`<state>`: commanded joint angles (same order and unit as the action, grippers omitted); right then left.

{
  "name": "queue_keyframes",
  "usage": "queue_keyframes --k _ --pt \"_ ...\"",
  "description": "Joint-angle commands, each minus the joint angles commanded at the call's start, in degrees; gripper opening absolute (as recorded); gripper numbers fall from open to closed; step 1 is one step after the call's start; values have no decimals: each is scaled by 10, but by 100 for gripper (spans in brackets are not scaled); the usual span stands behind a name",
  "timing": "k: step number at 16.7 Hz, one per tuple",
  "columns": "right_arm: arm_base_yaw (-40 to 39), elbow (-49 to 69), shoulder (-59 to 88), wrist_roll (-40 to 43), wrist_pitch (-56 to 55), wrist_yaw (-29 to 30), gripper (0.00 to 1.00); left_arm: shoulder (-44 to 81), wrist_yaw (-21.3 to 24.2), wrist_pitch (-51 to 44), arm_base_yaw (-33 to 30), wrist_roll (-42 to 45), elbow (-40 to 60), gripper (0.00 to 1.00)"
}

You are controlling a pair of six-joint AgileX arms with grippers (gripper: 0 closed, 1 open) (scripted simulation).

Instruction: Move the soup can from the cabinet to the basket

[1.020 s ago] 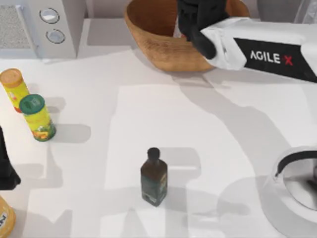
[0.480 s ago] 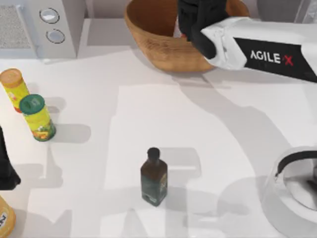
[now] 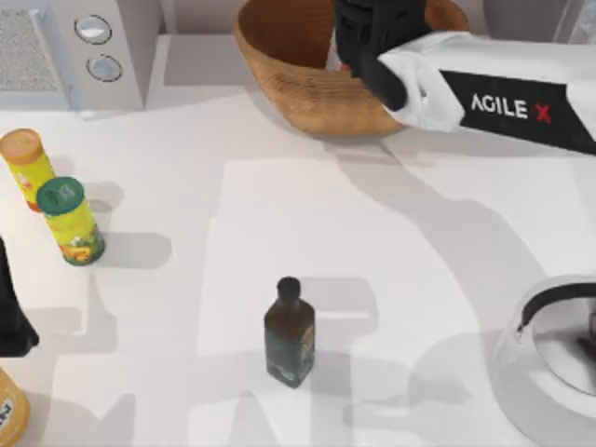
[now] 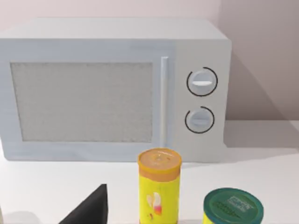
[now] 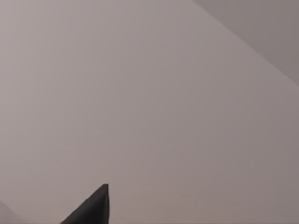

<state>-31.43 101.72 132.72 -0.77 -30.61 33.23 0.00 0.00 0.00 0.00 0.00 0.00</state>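
Soup can [image 3: 341, 63] glimpsed beneath right end effector [image 3: 371, 42], over far basket [image 3: 279, 79]; barely shifted lately; grip impossible to tell; release probably next.

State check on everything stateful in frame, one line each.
basket: upright, right gripper over it
microwave: door shut
orange-lidded jar: upright, lidded
green-lidded jar: upright, lidded
dark bottle: upright, capped
left arm: parked, table's left edge

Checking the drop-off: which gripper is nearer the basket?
Right. The right gripper hangs over the basket; the left gripper sits parked at the table's left edge, far away.
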Motion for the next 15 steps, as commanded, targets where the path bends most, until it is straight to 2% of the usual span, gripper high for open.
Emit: queue_keyframes --k 9,15 --pt "0 -4 -5 0 0 -1 100 0 0 0 0 0 0 100" --pt "39 -112 -160 1 23 -35 100 0 0 0 0 0 0 100"
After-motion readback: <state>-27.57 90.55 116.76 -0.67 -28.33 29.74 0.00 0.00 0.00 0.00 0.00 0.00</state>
